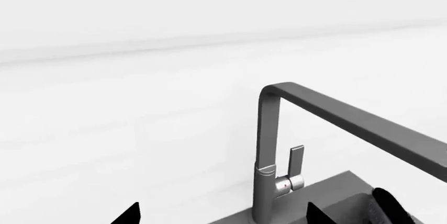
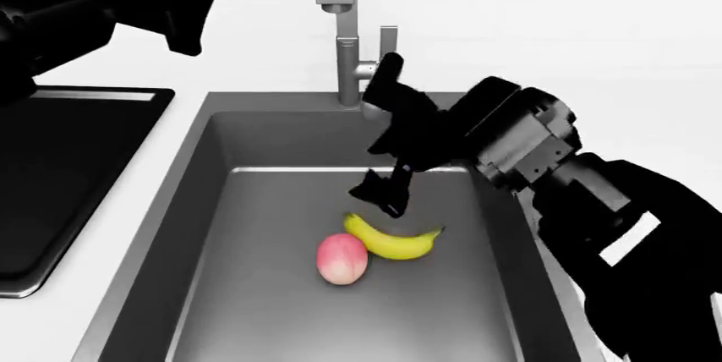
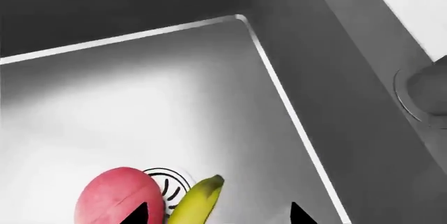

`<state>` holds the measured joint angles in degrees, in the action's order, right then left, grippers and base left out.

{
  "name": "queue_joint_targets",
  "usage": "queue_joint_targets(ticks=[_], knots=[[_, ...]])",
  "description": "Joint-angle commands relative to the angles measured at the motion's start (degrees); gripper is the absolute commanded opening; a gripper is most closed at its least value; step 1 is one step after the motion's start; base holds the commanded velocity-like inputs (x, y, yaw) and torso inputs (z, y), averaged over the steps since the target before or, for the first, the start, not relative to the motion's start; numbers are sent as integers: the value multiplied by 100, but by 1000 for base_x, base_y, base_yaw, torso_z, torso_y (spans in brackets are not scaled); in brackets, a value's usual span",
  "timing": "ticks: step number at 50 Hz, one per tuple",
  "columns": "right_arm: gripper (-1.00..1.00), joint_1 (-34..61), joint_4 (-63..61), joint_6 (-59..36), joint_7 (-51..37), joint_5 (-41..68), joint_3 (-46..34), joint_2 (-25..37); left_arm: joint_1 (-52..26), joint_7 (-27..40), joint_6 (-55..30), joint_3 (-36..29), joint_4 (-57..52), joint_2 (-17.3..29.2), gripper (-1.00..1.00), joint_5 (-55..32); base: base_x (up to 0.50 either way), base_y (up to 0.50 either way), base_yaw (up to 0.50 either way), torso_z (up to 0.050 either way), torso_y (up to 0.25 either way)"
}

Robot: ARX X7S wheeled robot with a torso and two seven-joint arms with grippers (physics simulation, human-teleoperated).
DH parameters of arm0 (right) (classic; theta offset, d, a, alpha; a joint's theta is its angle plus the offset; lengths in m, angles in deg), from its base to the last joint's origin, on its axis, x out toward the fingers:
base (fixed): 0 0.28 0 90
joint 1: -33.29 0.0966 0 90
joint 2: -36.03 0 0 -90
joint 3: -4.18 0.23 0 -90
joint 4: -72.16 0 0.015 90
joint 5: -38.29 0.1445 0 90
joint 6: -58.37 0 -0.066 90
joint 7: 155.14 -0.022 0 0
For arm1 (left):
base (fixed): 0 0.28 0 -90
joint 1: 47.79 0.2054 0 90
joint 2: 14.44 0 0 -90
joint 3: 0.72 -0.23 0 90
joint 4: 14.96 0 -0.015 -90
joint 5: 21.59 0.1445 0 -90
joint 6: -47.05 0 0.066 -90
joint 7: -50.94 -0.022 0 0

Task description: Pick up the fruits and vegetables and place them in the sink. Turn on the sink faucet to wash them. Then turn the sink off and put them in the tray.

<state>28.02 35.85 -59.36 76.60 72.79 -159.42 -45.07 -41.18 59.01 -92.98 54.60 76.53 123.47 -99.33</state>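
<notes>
The peach (image 2: 341, 259) and the banana (image 2: 394, 241) are lying touching on the floor of the sink (image 2: 215, 176), the peach to the banana's left. The sink faucet (image 2: 338, 7) is standing behind the basin's rear edge. The tray (image 2: 68, 167) is sitting on the surface (image 2: 631, 57) just left of the sink. The right claw (image 2: 384, 193) is hanging over the basin, above and just behind the banana.

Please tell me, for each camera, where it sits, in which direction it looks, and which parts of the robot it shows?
Head view: from above, down into the dark grey metal sink; both black arms show.
Left wrist view: on the left arm, facing the brushed-steel squared faucet and white wall; two finger tips show.
Right wrist view: over the basin, facing the pink round peach and yellow curved banana; finger tips show.
Head and right wrist views share both fruits.
</notes>
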Motion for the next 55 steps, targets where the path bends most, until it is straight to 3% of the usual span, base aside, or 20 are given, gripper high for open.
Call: queue_joint_targets(ticks=[1, 8, 11, 16, 22, 27, 32, 40, 55], knots=[[100, 309, -2516, -1510, -2044, 1374, 1437, 1248, -82, -381, 140, -194, 335, -317, 100, 308, 0, 0, 0, 0, 0], [100, 17, -3084, -1645, -3051, 1623, 1898, 1685, -115, -477, 205, -268, 478, -454, 100, 435, 0, 0, 0, 0, 0], [100, -208, -3432, -1100, -3587, 1253, 1963, 1830, -121, -467, 231, -263, 520, -503, 100, 441, 0, 0, 0, 0, 0], [100, -436, -3059, -389, -4638, 723, 2206, 1618, -123, -466, 253, -258, 516, -545, 100, 437, 0, 0, 0, 0, 0], [100, -562, -2666, 108, -5096, 455, 2308, 1275, -125, -383, 208, -202, 387, -485, 100, 337, 0, 0, 0, 0, 0], [100, -373, -1310, 720, -5257, 198, 2425, 514, -128, -297, 142, -172, 239, -430, 100, 246, 0, 0, 0, 0, 0], [100, 293, 1709, 2209, -4755, -86, 2576, -797, -157, -230, 92, -154, 169, -393, 100, 202, 0, 0, 0, 0, 0], [100, 255, 2118, 2689, -5315, 1702, 1223, -890, -207, -185, 28, -180, 171, -387, 100, 212, 0, 0, 0, 0, 0], [100, 181, 1988, 3297, -6063, 3735, -618, -890, -230, -120, -66, -212, 111, -312, 100, 213, 0, 0, 0, 0, 0]])
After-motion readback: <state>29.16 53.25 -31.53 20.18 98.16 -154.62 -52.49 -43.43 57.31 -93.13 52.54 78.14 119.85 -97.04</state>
